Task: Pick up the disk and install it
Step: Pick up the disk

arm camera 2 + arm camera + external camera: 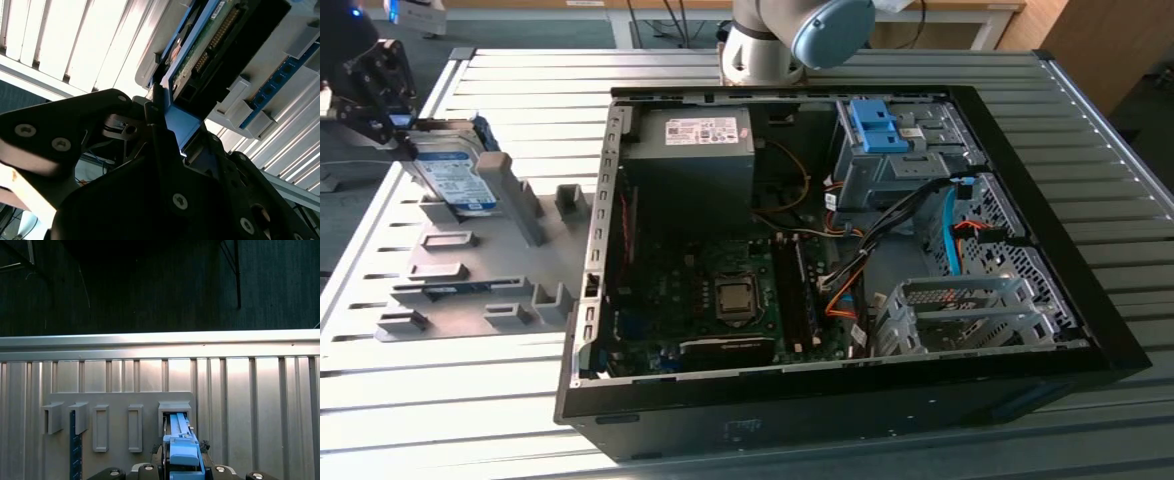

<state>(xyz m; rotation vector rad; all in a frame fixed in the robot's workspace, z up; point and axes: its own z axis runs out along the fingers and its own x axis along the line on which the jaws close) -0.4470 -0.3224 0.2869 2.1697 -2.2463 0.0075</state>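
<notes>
black gripper (175,120) housing sits closest to the lens in the second wrist view, its two fingers closed narrow on the bright blue carrier frame of the disk (200,52). beyond the fingers the disk shows its green circuit board and a row of pins. it stands on edge against the grey fixture (295,30), and the slatted metal table (75,40) lies behind.

from the first wrist view, the gripper (183,461) pinches the blue frame from both sides. the disk (179,427) reaches into the end slot of the grey fixture (125,399). a row of open slots lies beside it, and a thin dark blue strip (75,447) stands in one of them. the fixture rests on the table (240,390).

seen in the exterior view, the gripper (394,135) is at the exterior view's left edge, on the top of the disk (456,182). the disk stands upright, slightly tilted, at the far end of the fixture (494,262), its white-and-blue label facing out. to the exterior view's right, well apart from the disk, an open computer case (1107,345) lies on the table (494,410). inside it are a dark grey box (694,175) and a blue bracket (874,125). the arm's base (767,45) stands behind the case.
</notes>
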